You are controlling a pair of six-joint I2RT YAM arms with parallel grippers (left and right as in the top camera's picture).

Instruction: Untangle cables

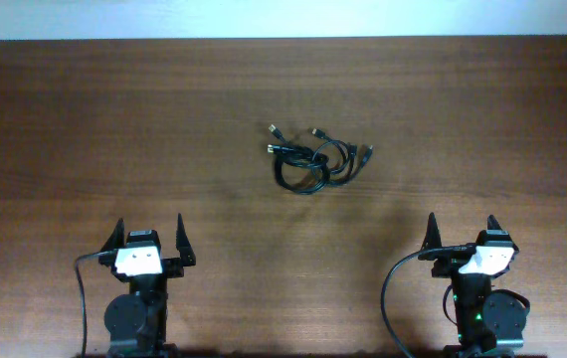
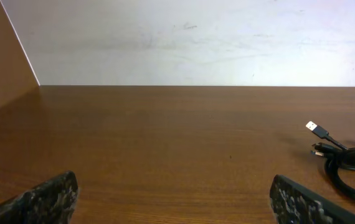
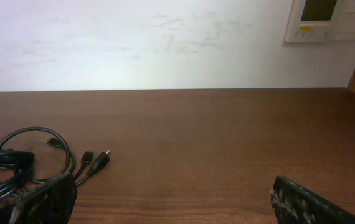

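The cables lie as one tangled bundle of thin black cords with small plug ends on the brown table, at the middle and a little to the far side. The bundle shows at the right edge of the left wrist view and at the left of the right wrist view. My left gripper is open and empty near the front left, well short of the bundle. My right gripper is open and empty near the front right, also apart from it.
The wooden table ends at a white wall at the back. A thicker black wire runs from the left arm base and another from the right base. A white wall panel hangs at the far right.
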